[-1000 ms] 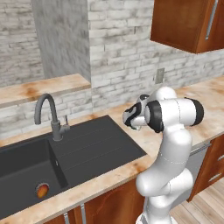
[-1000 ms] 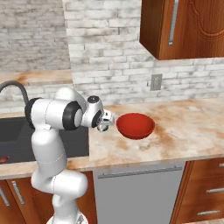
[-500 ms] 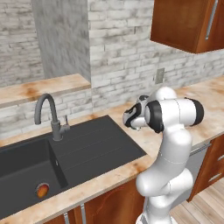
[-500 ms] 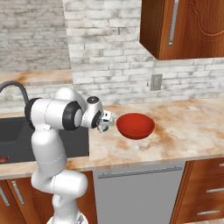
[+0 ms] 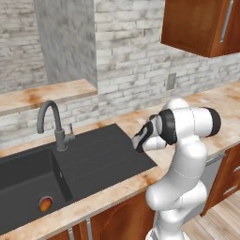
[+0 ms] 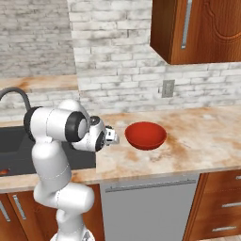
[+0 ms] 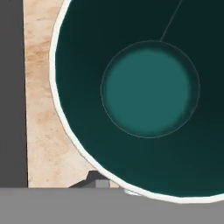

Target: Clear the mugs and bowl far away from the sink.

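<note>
On the long marbled beige stone tabletop [image 6: 197,141], seen in the right base view, the large matte black rectangular sink [image 5: 93,157] lies at nine o'clock of the arm. Bare tabletop runs off at three o'clock as far as the wall end. That open stretch is, I judge, the room the clearing needs.

The wide, shallow glossy red bowl [image 6: 145,135] stands in that view at three o'clock of the pincer [image 6: 111,136], near it but apart. It would lie across a straight path away from the basin.

The small round mug with the teal inside and pale rim [image 7: 148,87] stands right under the hand. In the hand view its mouth faces straight up at the camera, so its long axis is upright and in line with the pincer's approach. No handle can be made out.

The mug's centre lies toward one o'clock of the dark fingertip [image 7: 97,180], which stands just outside the pale rim at about seven o'clock of the mouth. The other fingertip I cannot make out. So I cannot tell whether the pincer is clenched on the mug's wall or standing released around it.

At nine o'clock in the hand view the sink's black edge runs close by. A narrow strip of tabletop separates it from the mug, so the mug has little margin on that side.
</note>
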